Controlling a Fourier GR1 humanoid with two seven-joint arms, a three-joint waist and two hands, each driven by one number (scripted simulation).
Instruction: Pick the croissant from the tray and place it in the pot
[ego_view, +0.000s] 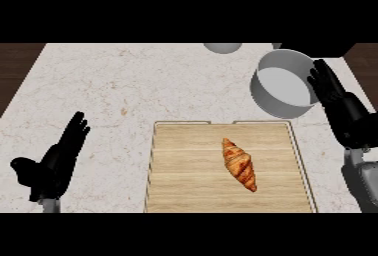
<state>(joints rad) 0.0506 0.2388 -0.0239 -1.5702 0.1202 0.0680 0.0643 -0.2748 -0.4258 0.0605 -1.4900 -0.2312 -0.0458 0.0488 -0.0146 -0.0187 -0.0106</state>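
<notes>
Counter (133, 85): a pale marble top held everything.
Tray (192, 190): a wooden tray lay near the front, between the 2 hands.
Pot (284, 82): a grey pot stood behind the tray's right corner, and nothing showed inside it.
Right hand (341, 107): it was just beside the pot's right wall, fingers straight and apart, holding nothing.
Left hand (55, 162): it rested left of the tray, fingers straight and apart, holding nothing.
Grey round thing (222, 47): it sat at the back edge, too cut off to name.
Croissant (239, 164): the 1 croissant lay on the tray, right of the middle, not picked up yet.
Risk: the right hand was so near the pot that I think it could bump it when swinging to the croissant. The croissant is thin and pointy, so it might slip from the fingers.
</notes>
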